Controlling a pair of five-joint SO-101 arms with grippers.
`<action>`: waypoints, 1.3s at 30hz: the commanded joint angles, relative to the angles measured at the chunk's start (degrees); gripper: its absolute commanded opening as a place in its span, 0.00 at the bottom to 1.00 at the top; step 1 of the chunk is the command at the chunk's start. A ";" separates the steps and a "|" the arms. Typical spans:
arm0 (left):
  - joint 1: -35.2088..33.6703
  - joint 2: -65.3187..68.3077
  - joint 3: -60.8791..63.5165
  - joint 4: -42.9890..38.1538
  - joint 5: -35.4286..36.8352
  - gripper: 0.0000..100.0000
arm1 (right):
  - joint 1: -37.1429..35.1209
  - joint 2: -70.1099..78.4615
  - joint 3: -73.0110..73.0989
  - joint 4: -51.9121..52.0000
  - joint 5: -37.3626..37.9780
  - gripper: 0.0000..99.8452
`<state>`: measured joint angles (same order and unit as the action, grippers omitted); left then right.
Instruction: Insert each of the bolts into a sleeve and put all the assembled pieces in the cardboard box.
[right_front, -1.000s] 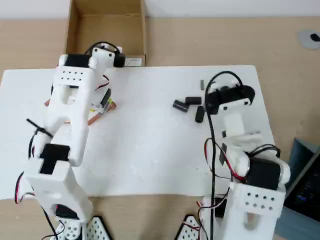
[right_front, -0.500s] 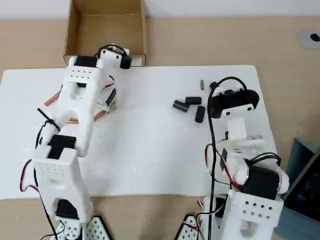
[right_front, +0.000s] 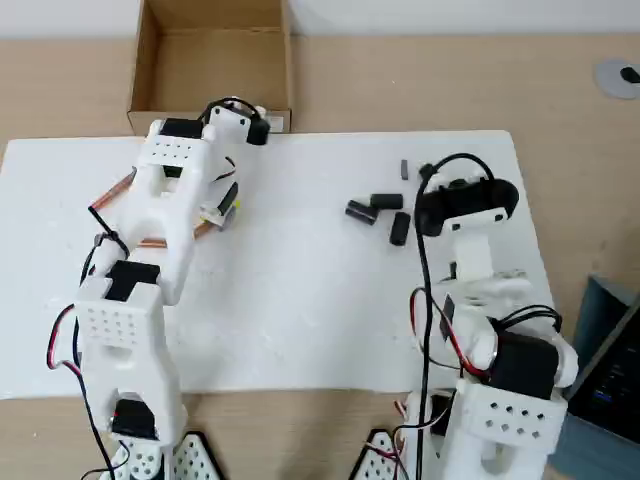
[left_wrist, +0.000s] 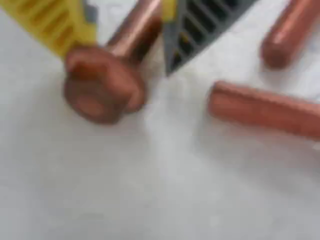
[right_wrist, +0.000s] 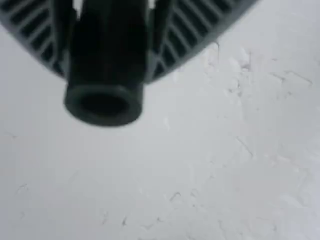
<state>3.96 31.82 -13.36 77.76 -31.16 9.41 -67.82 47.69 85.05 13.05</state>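
My left gripper is open around the shaft of a copper bolt, whose hex head pokes out past the yellow and grey fingers, just over the white board. Two more copper bolts lie beside it. From above, the left gripper sits at the board's back left among the bolts. My right gripper is shut on a black sleeve, open end outward. In the high view the right gripper holds that sleeve at the back right.
The cardboard box stands open behind the board's back left corner. Three loose black sleeves and a small dark piece lie close to the right gripper. The white board has free room in its middle and front.
The left arm has swung a little to the right, uncovering a bolt at its left. The right arm shifted slightly right; its sleeve stays in place.
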 joint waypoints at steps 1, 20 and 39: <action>0.00 1.01 -1.67 -0.70 -0.18 0.01 | 0.22 -1.10 0.04 -1.32 0.00 0.01; 0.44 -15.60 -6.95 13.89 0.18 0.01 | 0.13 -1.45 -3.56 0.26 0.18 0.01; 0.26 -65.45 17.49 21.63 10.73 0.01 | 0.66 -6.55 -7.87 3.87 2.55 0.01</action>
<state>3.87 -24.35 -1.32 99.47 -20.88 9.41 -70.37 42.77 89.01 15.34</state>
